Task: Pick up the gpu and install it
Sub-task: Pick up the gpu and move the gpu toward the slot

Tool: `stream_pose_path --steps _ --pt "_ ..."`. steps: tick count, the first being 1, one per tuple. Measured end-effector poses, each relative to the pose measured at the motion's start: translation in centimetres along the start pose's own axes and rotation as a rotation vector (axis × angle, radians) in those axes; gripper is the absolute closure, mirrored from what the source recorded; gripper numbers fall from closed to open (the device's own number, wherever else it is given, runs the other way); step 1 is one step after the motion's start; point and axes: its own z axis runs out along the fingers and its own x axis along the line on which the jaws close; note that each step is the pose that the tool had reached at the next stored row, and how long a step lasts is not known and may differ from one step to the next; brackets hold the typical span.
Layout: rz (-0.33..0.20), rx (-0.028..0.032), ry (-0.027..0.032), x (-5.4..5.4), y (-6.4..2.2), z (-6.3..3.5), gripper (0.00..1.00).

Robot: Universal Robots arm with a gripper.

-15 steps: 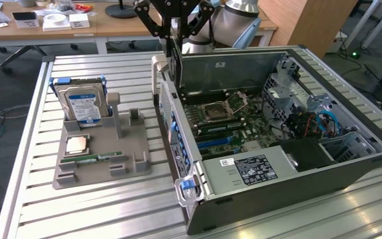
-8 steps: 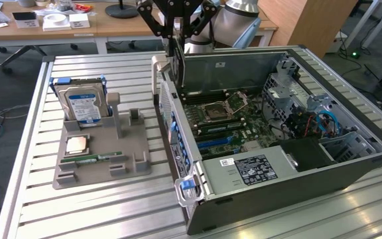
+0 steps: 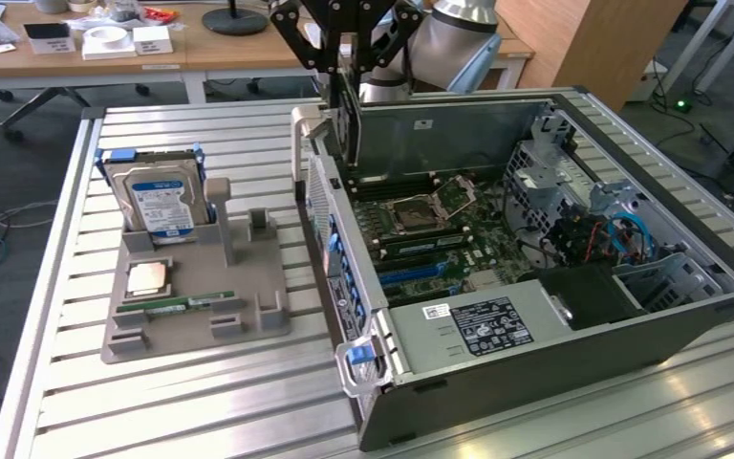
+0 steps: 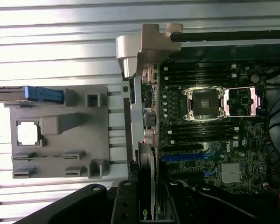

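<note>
In the exterior view, the hard drive [image 3: 161, 203] stands in a grey holder [image 3: 188, 330] at 9 o'clock. At 12 o'clock the claw [image 3: 345, 76] is clamped on the gpu [image 3: 347, 134], held on edge at the open computer case's [image 3: 533, 382] edge.

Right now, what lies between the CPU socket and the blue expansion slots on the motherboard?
Black memory slots run between the CPU socket and the blue expansion slots, seen in the wrist and exterior views.

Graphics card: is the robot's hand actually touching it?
Touching. The exterior view shows the hand closed on the top edge of the dark graphics card, which hangs upright from it.
</note>
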Motion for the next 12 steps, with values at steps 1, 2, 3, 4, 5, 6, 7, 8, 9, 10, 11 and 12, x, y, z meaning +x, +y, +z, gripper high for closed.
stream_pose_path --steps 1,2,3,4,5,6,7,8,9,10,11,12 --pt "0.0 0.0 -0.0001 0.0 0.0 0.0 0.74" --pt "0.0 0.0 0.0 -0.01 0.0 0.0 0.74" --pt "0.0 0.0 0.0 -0.01 0.0 0.0 0.74" --pt "0.0 0.0 -0.0001 -0.03 0.0 0.0 0.74" --pt "0.0 -0.0001 -0.0001 -0.09 0.01 0.01 0.74" --pt "0.0 -0.0001 -0.0001 -0.17 0.02 0.01 0.74" --pt "0.0 0.0 0.0 -0.24 0.02 0.01 0.74" --pt "0.0 0.0 -0.0001 -0.33 0.03 0.01 0.74" --pt "0.0 0.0 0.0 -0.4 0.04 0.01 0.74" --pt "0.0 0.0 0.0 -0.44 0.04 0.01 0.74" --pt "0.0 0.0 0.0 -0.48 0.04 0.01 0.74" --pt "0.0 0.0 -0.0001 -0.51 0.05 0.02 0.74"
